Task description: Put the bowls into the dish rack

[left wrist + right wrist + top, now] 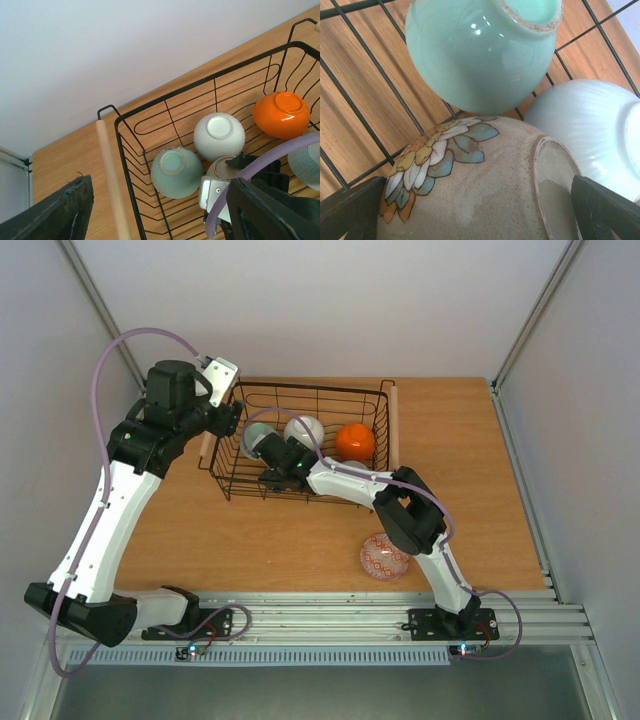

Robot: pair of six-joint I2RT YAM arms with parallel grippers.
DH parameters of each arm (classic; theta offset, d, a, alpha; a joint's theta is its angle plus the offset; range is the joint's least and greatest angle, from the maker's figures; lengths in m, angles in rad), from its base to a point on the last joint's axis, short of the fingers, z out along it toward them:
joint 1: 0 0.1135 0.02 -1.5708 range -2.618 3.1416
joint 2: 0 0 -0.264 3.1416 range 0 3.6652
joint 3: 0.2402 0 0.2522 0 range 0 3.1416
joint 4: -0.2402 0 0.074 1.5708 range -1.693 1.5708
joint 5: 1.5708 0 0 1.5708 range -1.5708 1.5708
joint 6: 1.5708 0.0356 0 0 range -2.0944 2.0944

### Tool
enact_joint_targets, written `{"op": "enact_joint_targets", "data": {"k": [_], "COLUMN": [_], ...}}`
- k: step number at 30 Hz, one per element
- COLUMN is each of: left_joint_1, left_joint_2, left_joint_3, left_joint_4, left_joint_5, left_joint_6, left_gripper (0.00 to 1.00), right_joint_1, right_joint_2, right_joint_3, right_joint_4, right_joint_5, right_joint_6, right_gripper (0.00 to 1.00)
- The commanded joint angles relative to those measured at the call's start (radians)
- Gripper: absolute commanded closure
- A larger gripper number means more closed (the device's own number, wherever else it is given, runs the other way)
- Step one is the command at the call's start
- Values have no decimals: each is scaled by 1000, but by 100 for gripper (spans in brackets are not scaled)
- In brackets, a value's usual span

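The black wire dish rack (310, 388) stands at the back of the table. Upside down in it are a celadon green bowl (258, 440), a white bowl (305, 430), an orange bowl (355, 442) and a pale grey-green bowl (345, 468). My right gripper (272, 472) reaches into the rack. In the right wrist view it (479, 200) is wide open, straddling an upturned beige flowered bowl (485, 190) beside the celadon bowl (480, 50). A patterned bowl (385, 556) sits on the table in front of the rack. My left gripper (232, 412) hovers open and empty over the rack's left end (160, 200).
The rack's wooden handles run along its left side (112, 190) and right side (392, 430). Grey walls enclose the table on three sides. The right arm's purple cable (280, 160) arches over the rack. Bare wood lies left and right of the rack.
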Motion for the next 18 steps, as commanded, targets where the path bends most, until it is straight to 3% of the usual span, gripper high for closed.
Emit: {"op": "enact_joint_targets", "data": {"k": [1, 18], "left_joint_1": [7, 7], "left_joint_2": [-22, -27], "left_joint_3": [-10, -13], "left_joint_4": [37, 38], "left_joint_5": [4, 3], "left_joint_6": [11, 13], "left_gripper": [27, 27], "right_joint_1": [24, 23], "right_joint_2": [59, 39], "right_joint_3": [-73, -206], "right_joint_4": [-75, 99], "right_joint_5": [-177, -128], "right_joint_6": [54, 60], "right_gripper": [1, 2]}}
